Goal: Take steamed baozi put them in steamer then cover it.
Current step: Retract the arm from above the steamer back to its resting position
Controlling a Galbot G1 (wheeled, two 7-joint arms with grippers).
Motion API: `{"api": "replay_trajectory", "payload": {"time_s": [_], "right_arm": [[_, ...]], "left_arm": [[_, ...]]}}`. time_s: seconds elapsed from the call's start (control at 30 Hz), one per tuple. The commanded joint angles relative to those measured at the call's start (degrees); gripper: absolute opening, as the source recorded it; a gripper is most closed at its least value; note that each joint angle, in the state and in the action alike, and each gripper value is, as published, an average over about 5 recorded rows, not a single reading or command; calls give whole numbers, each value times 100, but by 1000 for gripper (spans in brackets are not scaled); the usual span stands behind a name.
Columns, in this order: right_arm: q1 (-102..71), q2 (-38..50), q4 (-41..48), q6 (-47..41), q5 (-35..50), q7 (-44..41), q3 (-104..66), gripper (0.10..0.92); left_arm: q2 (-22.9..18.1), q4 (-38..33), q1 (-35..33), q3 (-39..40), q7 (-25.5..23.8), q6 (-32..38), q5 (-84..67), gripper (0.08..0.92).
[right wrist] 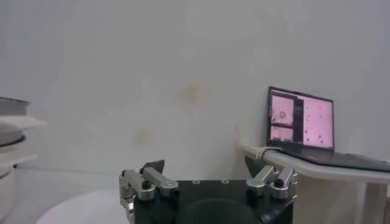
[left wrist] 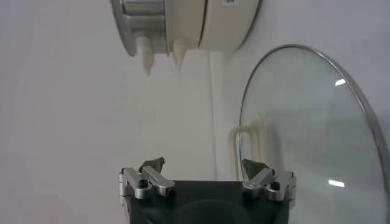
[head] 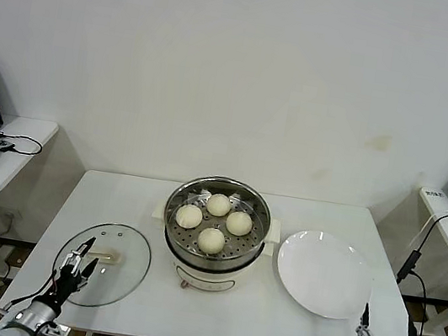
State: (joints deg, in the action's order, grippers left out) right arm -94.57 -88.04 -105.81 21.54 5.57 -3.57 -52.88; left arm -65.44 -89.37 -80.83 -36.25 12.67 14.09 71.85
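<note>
Four baozi (head: 215, 220) sat in the steamer (head: 214, 239); left gripper (head: 80, 258) hovered open over the cover (head: 105, 263); right gripper (head: 386, 333) open.

The round steamer (head: 218, 218) pairs a shiny, perforated steel basket with a smooth, glossy white plastic-looking pot base, and the four round creamy-white baozi (head: 214, 222) in it have a smooth, matt dough skin. The round cover (head: 104, 264) is clear, reflective glass with a thin polished metal rim and a cream plastic-looking handle. The flat white plate (head: 324, 273) looks glossy and smooth on the matt white table (head: 301, 325).
</note>
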Motion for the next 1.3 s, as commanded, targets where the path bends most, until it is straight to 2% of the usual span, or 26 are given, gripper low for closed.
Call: {"api": "replay_trajectory", "payload": {"time_s": [0.03,0.97,1.07,1.3], "right_arm": [[-62,-74,-8,58,-44,32,-83,823],[-106,-194,79,117,-252,-28,-6,823],[-98,-202,97,118,-263,-32,13,823],[-91,-194,107,115,-264,-39,23,823]], "left_arm": [[61,535,778,179,-41,0,130,823],[-9,1121,1287,401,-120,16,107,814],[-29,1202,1309,426,-136,14,120,758],[-51,1369,1313,427,-65,11,121,559]]}}
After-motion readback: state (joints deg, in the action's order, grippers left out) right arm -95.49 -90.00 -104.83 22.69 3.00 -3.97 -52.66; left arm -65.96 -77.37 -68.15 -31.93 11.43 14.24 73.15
